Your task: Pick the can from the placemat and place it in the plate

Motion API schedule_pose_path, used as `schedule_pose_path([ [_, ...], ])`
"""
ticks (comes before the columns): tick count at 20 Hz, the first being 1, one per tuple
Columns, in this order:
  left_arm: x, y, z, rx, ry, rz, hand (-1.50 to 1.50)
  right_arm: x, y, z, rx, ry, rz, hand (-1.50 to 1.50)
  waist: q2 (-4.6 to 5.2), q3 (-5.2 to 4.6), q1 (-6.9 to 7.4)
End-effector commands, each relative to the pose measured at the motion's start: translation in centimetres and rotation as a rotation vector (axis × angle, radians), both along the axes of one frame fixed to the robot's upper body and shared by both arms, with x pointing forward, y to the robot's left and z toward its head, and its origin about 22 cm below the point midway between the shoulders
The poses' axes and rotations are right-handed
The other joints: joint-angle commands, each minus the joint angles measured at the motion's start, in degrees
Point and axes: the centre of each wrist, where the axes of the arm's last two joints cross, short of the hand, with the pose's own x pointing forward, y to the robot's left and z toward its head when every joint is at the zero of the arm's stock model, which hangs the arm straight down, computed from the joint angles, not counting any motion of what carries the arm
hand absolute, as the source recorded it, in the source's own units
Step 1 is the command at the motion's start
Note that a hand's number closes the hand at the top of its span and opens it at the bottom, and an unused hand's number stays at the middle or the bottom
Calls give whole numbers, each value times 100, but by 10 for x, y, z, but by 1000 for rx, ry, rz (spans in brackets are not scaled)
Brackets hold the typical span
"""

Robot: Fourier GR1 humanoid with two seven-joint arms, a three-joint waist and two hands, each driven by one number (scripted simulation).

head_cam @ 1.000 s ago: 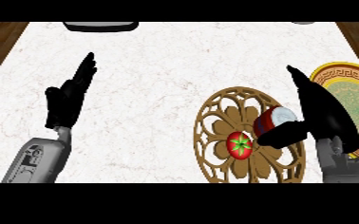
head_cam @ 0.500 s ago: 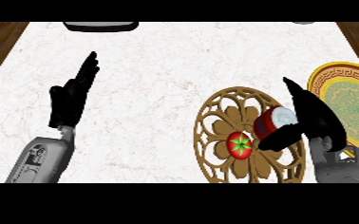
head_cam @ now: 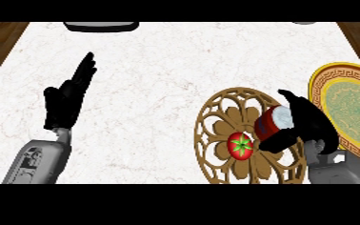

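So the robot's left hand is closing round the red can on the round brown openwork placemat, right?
Not quite: it is the right hand that curls round the red can on the round brown openwork placemat, as the head view shows. The left hand rests open at the left.

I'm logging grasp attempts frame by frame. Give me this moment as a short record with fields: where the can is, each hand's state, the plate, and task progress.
can: red, standing upright on the placemat's right part
placemat: round, brown openwork, with a tomato lying on it
right hand: curled round the can
left hand: open, fingers straight, resting at the view's left
plate: yellow rim, green centre, at the right edge, nothing visible on it
progress: can not yet in the plate
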Motion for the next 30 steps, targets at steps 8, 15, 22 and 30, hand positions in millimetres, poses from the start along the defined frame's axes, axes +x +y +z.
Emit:
schedule_pose_path([
  [8, 3, 0, -14, -20, -11, 7, 0, -3, 8, -17, -134, -31, -68, 150, 9, 7, -9],
  [15, -6, 10, -7, -3, 2, 53, 0, -25, -125, 3, -198, -85, 127, 150, -1, 48, -307],
  [22, -9, 13, -10, -12, 1, 88, 0, -26, -190, 49, -250, -282, 300, 150, -78, 113, -596],
  [30, -10, 18, -8, -12, 1, 96, 0, -41, -266, 103, -163, -716, 442, 150, -64, 111, -531],
])
